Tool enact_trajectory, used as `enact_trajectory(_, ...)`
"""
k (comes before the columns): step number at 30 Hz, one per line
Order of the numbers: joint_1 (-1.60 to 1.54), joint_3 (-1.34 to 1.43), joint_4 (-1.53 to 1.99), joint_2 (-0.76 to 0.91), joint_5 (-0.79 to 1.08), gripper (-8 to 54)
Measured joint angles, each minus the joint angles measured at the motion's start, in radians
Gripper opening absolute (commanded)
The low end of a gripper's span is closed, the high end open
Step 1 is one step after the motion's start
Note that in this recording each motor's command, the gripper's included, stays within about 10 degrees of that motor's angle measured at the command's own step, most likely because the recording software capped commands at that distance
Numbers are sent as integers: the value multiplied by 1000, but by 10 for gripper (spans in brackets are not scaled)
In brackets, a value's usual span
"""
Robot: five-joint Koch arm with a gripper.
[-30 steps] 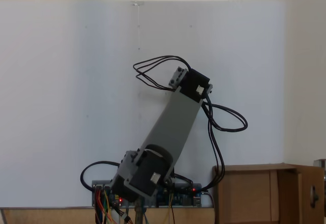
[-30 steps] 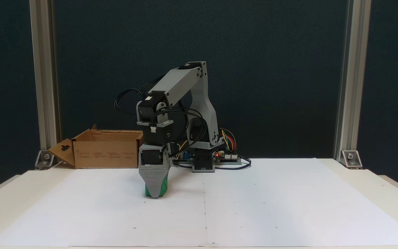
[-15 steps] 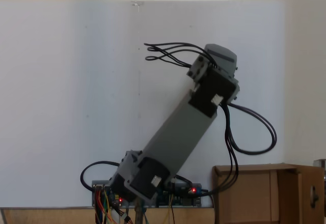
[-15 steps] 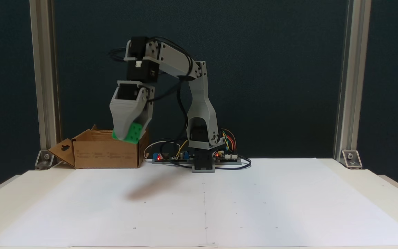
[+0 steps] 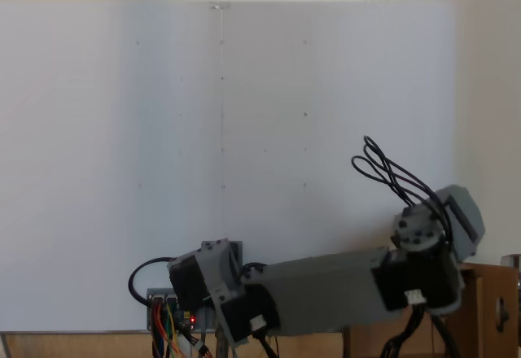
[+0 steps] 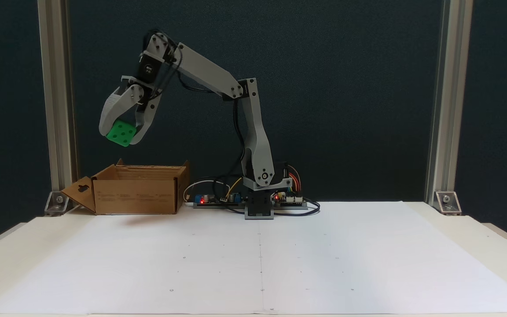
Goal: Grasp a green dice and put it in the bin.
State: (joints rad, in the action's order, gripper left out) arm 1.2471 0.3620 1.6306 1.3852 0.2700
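Observation:
In a fixed view my gripper hangs high at the left, shut on the green dice, whose pipped face looks toward the camera. The dice sits well above the open top of the bin, a brown cardboard box at the back left of the table. In the other fixed view the arm lies low and stretched to the right, its wrist over the bin's corner; the jaws and dice are hidden there.
White paper covers the table in front of the arm base. A circuit board with wires lies between base and box. Metal posts stand at both back corners. A box flap sticks out left.
The arm lifted the dice off the paper, swung it left and up, and now holds it above the box. From above, the arm rotated toward the bin side.

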Motion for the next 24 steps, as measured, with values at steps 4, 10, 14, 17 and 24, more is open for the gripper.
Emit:
enact_trajectory(4,153,-8,0,0,2,120)
enact_trajectory(10,353,-23,2,-8,6,120)
enact_trajectory(14,431,-23,2,-83,46,121)
enact_trajectory(17,476,-23,-2,-167,66,120)
enact_trajectory(24,518,0,-17,-268,77,120)
